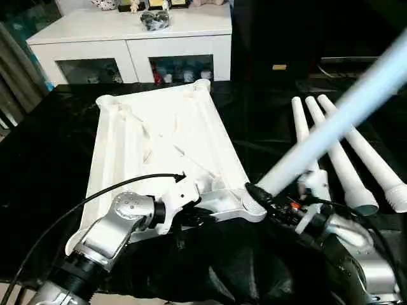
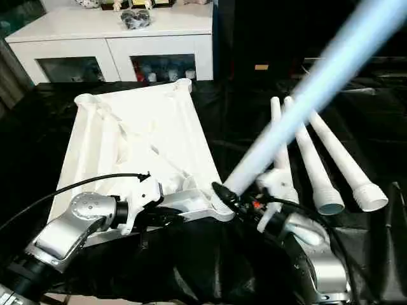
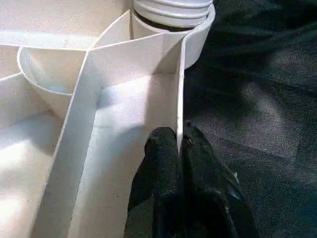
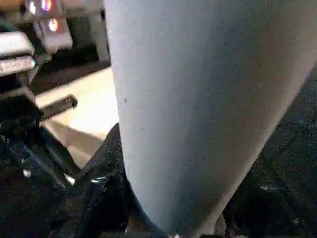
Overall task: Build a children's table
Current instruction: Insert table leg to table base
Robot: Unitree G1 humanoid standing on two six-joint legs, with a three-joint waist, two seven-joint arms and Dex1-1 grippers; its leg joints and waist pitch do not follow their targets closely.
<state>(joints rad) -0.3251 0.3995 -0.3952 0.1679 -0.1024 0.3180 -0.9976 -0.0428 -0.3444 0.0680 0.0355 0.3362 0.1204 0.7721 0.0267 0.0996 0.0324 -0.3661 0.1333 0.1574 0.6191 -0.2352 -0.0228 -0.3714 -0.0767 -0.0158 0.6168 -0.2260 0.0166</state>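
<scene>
Presently the tabletop (image 1: 159, 136) lies ribbed side up on black cloth (image 1: 44, 165); left gripper (image 3: 181, 148) pinches its side wall, fingers closed; right gripper (image 2: 238, 203) clasps one leg (image 2: 305, 89), tilted, flared end seated at the near corner socket (image 3: 190, 29); three legs (image 2: 318, 159) lie alongside.

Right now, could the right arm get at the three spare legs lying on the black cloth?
Probably not yet. The right gripper is shut on a leg seated in the tabletop's near corner socket. The spare legs lie close by, nothing blocking them.
</scene>
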